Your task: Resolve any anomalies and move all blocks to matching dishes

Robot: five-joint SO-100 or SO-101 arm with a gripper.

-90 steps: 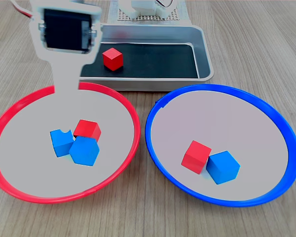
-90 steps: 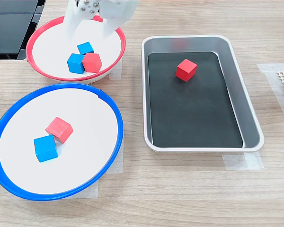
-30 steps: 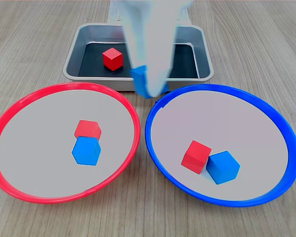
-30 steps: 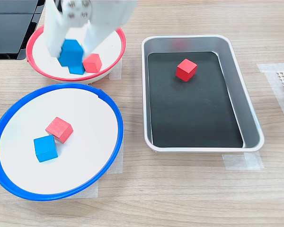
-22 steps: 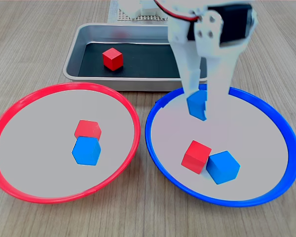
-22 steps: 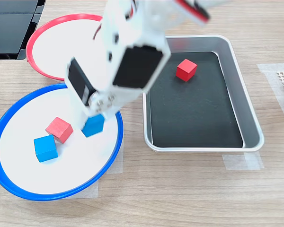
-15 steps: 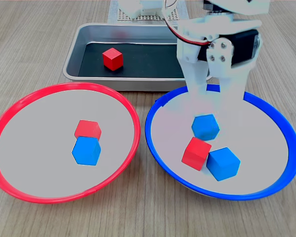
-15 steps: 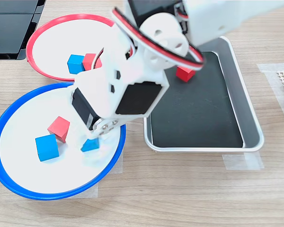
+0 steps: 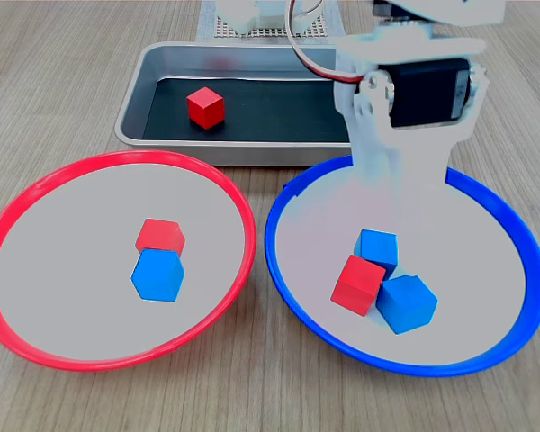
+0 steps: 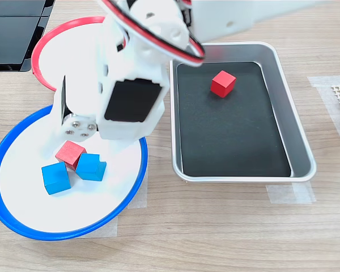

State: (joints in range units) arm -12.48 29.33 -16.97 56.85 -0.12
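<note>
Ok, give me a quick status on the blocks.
Gripper over blue dish, jaw state unclear. Two blue blocks there, beside stray red. Red dish still holds a blue.

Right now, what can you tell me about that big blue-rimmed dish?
The blue-rimmed dish is a large, shallow round dish with a bright blue rim and a pale grey matte inside. It sits on the wooden table, beside the red-rimmed dish and in front of the silver tray in the first exterior view. Clustered inside lie three small cubes: a red block and two blue blocks. The white robot arm hangs over its far side.
</note>
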